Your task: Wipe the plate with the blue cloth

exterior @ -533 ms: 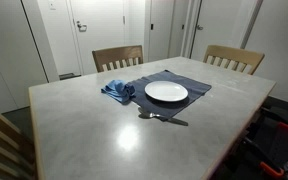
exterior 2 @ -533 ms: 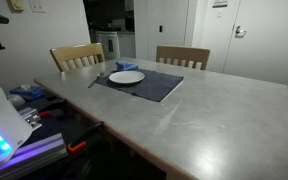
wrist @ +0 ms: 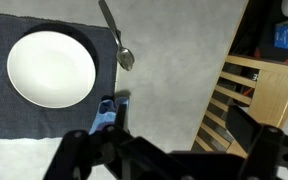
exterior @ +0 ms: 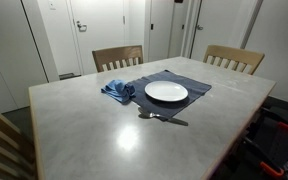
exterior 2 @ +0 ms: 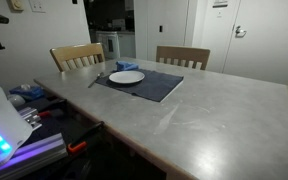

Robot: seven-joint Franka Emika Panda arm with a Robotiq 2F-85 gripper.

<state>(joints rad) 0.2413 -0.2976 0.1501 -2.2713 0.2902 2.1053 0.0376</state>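
Note:
A white plate (exterior: 166,92) lies on a dark blue-grey placemat (exterior: 199,88) on the far half of the table; both also show in the other exterior view, plate (exterior 2: 126,77) on placemat (exterior 2: 159,85). The crumpled blue cloth (exterior: 118,91) lies beside the plate, touching the placemat's edge (exterior 2: 127,67). In the wrist view the plate (wrist: 51,68) is at upper left and the cloth (wrist: 109,108) peeks out behind a finger. My gripper (wrist: 169,150) shows in the wrist view and at the top edge of the second exterior view, high above the table, open and empty.
A metal spoon (exterior: 159,117) lies just off the placemat, near the plate (wrist: 116,40). Two wooden chairs (exterior: 117,57) (exterior: 234,58) stand at the far side of the grey table (exterior: 104,140). A chair (wrist: 259,95) is under the wrist view's right side.

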